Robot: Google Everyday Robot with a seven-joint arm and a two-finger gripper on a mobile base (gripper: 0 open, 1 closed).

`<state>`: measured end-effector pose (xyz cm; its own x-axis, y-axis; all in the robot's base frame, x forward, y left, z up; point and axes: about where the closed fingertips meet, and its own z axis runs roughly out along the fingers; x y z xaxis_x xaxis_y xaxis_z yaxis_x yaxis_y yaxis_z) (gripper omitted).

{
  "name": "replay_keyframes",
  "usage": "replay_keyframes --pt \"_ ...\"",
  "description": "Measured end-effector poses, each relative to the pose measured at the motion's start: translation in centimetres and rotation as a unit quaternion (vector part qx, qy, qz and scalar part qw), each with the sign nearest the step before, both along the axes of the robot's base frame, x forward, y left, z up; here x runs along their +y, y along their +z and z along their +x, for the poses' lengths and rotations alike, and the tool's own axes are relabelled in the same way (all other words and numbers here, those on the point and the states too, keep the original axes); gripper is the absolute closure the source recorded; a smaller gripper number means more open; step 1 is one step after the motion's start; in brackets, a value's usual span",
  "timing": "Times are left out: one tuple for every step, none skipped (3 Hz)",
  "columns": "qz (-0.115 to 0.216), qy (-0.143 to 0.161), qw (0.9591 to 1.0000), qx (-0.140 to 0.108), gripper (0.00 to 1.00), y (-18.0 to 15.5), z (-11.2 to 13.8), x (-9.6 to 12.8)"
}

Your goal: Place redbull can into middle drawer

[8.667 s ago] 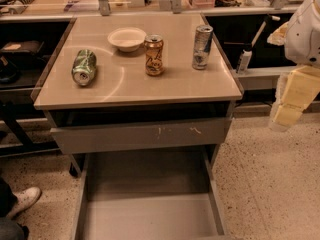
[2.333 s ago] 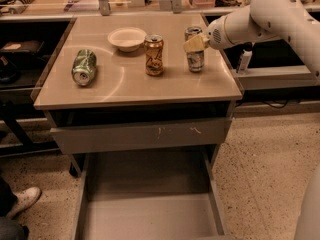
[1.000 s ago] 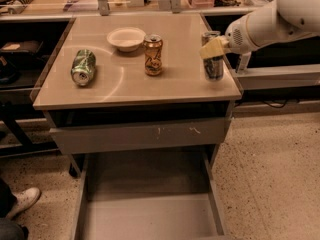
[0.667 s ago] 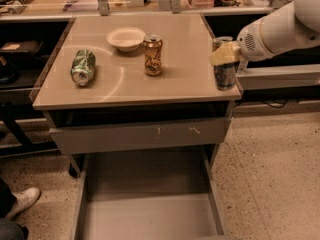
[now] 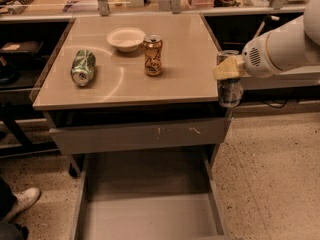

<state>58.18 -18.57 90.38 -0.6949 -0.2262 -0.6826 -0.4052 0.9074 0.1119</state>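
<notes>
The gripper [image 5: 228,70] is seen at the three o'clock edge of the table top [image 5: 190,79], just off its side. Its fingers are closed on the upper half of the slim drink can [image 5: 230,91], which is held upright in the air, clear of the table and above the floor. The open drawer [image 5: 150,218] lies low at six o'clock from the table, below the closed drawer front [image 5: 125,136] with pale scratches, and well apart from the can, toward seven o'clock from it.

The can is judged to be light and stiff along its length, but its thin wall is easily dented and its smooth metal is slippery. A grip across the middle of the body, with moderate pressure, is best suited; the present hold sits rather high. Since a tall, narrow can is easily tipped, it should be set down flat on the drawer floor before it is released.

On the table are left a green can [image 5: 83,67] lying on its side at nine o'clock, an orange can [image 5: 153,55] near the centre, and a bowl [image 5: 126,38] at eleven o'clock.
</notes>
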Motion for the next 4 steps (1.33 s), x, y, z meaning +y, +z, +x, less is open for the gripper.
replay_keyframes --pt "-0.013 0.001 0.9999 -0.003 1.0 0.3 -0.2 0.1" --pt "-0.036 0.008 0.9988 0.031 1.0 -0.9 -4.2 0.6" --pt "-0.039 0.01 0.9943 0.099 1.0 -5.4 -9.5 1.5" --pt "-0.039 0.01 0.9943 0.099 1.0 -5.4 -9.5 1.5"
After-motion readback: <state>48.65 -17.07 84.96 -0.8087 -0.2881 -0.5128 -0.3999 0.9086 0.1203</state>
